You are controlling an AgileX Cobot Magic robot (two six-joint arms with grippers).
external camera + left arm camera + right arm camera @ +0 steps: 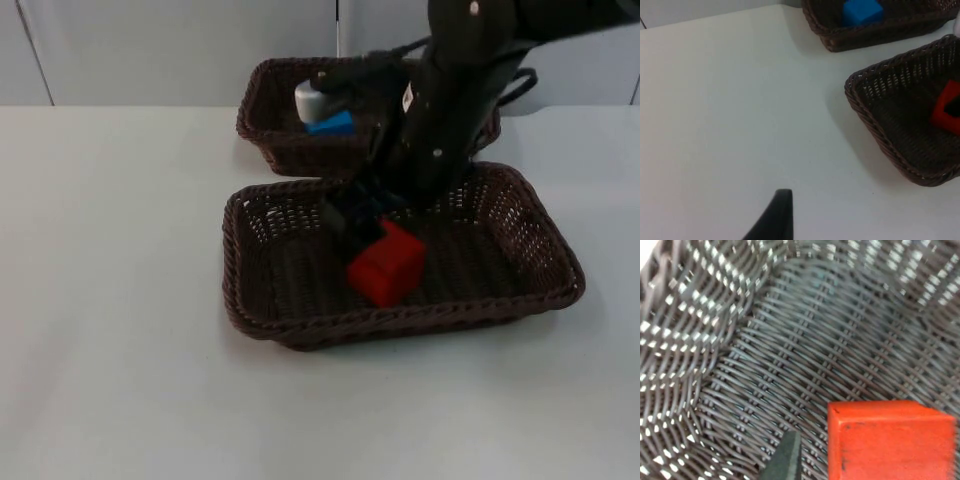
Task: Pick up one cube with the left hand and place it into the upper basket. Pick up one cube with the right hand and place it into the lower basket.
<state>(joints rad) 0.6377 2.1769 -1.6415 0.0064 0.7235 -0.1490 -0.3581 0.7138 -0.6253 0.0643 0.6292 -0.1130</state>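
Right gripper (pixel 368 232), apparently open beside the red cube (pixel 386 263) in the lower basket (pixel 400 325); left wrist view adds a blue cube (pixel 862 11).

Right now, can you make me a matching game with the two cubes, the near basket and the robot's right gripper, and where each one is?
Things:
1. red cube
2. blue cube
3. right gripper
4. near basket

Places:
A. in the far basket
B. on the white table, in front of the far basket
C. in the near basket
D. down inside the near basket, right by the red cube

Pairs: 1-C, 2-A, 3-D, 4-B
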